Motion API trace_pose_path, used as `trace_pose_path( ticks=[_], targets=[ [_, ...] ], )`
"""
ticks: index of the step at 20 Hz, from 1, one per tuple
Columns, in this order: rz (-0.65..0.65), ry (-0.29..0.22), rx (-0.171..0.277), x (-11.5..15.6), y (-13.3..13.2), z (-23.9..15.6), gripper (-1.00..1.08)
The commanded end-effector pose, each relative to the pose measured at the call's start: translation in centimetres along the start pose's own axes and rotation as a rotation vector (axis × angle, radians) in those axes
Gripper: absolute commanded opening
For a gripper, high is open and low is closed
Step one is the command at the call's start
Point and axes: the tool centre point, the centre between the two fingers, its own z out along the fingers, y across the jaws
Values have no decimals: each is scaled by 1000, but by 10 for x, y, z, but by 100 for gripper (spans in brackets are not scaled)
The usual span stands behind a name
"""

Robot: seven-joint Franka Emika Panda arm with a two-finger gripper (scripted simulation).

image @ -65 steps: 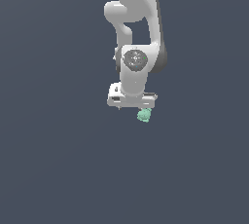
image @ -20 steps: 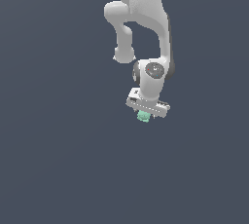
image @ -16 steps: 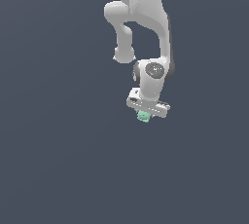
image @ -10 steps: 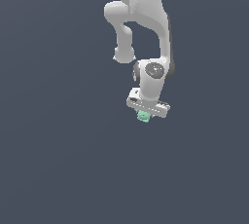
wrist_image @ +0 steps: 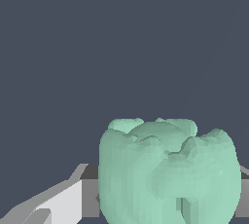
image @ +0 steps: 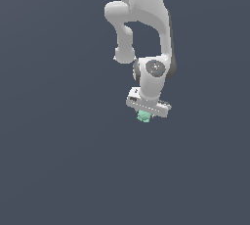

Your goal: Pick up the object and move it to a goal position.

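Observation:
The object (image: 143, 117) is a small mint-green lumpy blob that pokes out just below the white gripper (image: 145, 114) at the end of the arm in the exterior view. The wrist view shows the object (wrist_image: 168, 169) large and close, filling the space between the grey and white fingers (wrist_image: 63, 202). The gripper is shut on it. The fingertips are mostly hidden behind the hand in the exterior view.
The white arm (image: 146, 33) hangs down from the upper edge of the exterior view. Around it there is only a plain dark grey-blue background (image: 49, 146).
Over the last second the hand has shifted slightly up, and the object with it. Compared with 3.2 s ago, the wrist has swung toward the exterior view's right and tilted, with the object now held.

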Motion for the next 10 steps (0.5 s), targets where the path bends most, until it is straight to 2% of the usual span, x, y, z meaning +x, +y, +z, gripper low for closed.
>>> trace_pose_path(
  ticks=[1,10],
  targets=[
    [0,1,1,5,1,-12,-100],
    [1,1,1,37,10,-79,-100]
  ],
)
